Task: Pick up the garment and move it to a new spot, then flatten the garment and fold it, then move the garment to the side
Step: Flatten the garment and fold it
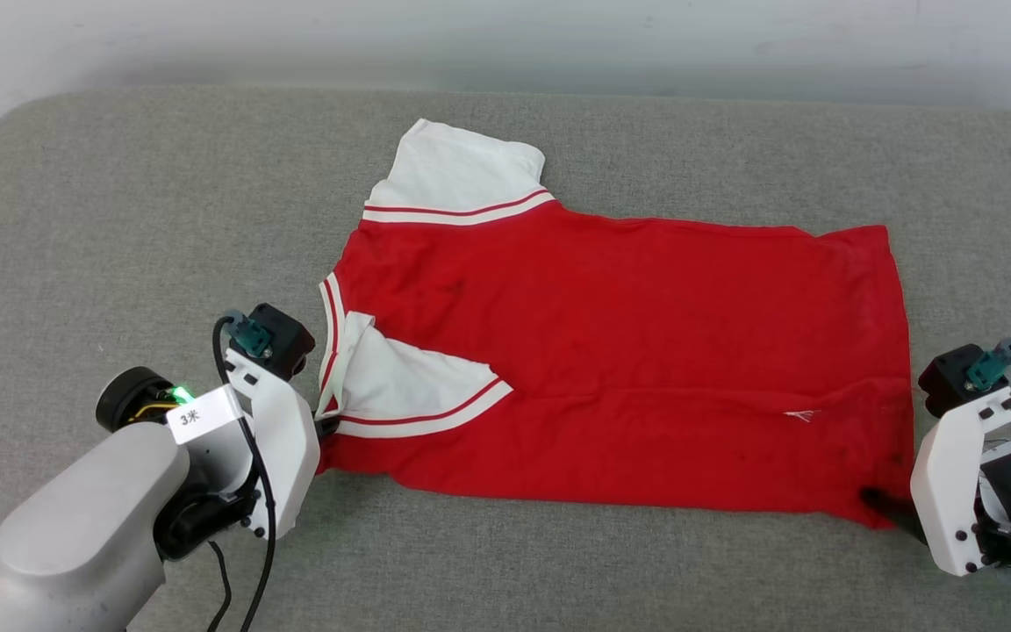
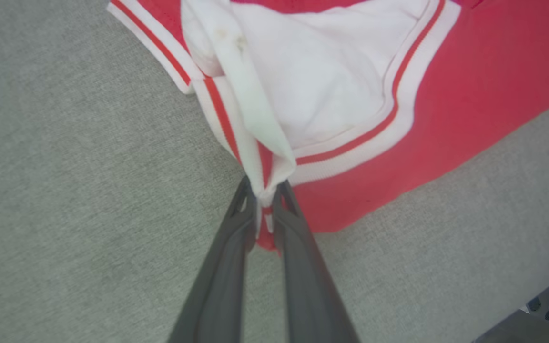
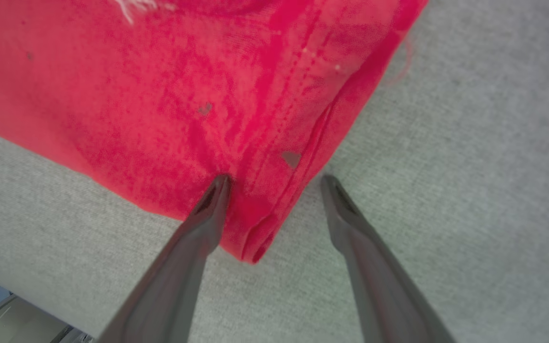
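Garment, one, left jaws pinching its striped trim, right jaws spread

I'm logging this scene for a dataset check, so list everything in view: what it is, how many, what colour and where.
T-shirt: one, red, spread sideways across the middle of the surface, collar toward the robot's left.
sleeves: two, white with red-striped trim; the far sleeve lies flat, the near sleeve is folded over the red body.
mark: one, white, small, near the hem.
surface: one, grey fabric, under everything.
wall: one, pale, behind the surface.
left gripper: one, dark fingers, shut on the T-shirt's striped trim by the near sleeve.
right gripper: one, dark fingers, open, astride the near hem corner.
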You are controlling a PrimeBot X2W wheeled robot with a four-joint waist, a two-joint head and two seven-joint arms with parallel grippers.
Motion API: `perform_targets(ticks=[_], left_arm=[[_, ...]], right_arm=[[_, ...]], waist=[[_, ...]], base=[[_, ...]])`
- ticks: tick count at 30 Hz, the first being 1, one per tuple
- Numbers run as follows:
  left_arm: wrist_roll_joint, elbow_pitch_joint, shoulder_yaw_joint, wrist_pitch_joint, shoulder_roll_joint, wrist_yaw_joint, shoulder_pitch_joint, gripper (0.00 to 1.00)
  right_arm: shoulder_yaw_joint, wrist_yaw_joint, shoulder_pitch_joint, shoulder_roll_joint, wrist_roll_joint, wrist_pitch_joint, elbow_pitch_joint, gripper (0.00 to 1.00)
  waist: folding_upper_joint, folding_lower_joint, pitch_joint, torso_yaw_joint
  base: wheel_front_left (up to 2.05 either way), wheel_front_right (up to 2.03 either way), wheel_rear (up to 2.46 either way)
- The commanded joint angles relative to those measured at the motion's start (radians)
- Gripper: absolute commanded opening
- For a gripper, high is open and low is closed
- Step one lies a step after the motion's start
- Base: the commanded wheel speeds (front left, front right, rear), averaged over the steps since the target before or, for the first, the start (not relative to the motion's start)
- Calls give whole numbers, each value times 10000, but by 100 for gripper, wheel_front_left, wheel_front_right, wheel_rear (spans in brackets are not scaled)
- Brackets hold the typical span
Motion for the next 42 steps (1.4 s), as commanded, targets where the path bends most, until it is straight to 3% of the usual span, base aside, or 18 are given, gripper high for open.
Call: perform_targets(ticks=[1,6,7,8,15,24,35,42], left_arm=[[34,17,-23,-63,-60,31,-80,0],[-7,129,-53,-150,-54,14,52,0],[-31,157,-56,-163,-27,15,116,0],[-46,187,-54,-200,-6,19,179,0],[-240,247,-15,-415,105,73,576,0],[-562,-441,108,-526,693,340,1272,0],[-1077,-1786,86,-532,1446,1120,2692,0],[-1315,-1826,12,-643,1419,1376,3304,0]], right_arm=[[443,-6,169,356,-13,-62,377,100],[1056,9,121,680,231,-787,805,100],[1140,10,37,668,277,-989,814,36],[1214,10,-51,635,333,-1136,830,0],[1100,-8,-341,269,601,-2160,882,0],[802,-10,198,-506,978,-2993,-146,0],[-75,-13,2057,-1084,1213,-2774,-1502,0],[-692,-13,3099,-987,971,-2379,-1806,0]], waist=[[0,0,42,34],[0,0,12,-19],[0,0,-27,-53],[0,0,-76,-89],[0,0,-547,-260],[0,0,-1214,-330],[0,0,-1678,-411],[0,0,-1554,-419]], base=[[0,0,0],[0,0,0],[0,0,0],[0,0,0],[0,0,0],[0,0,0],[0,0,0],[0,0,0]])
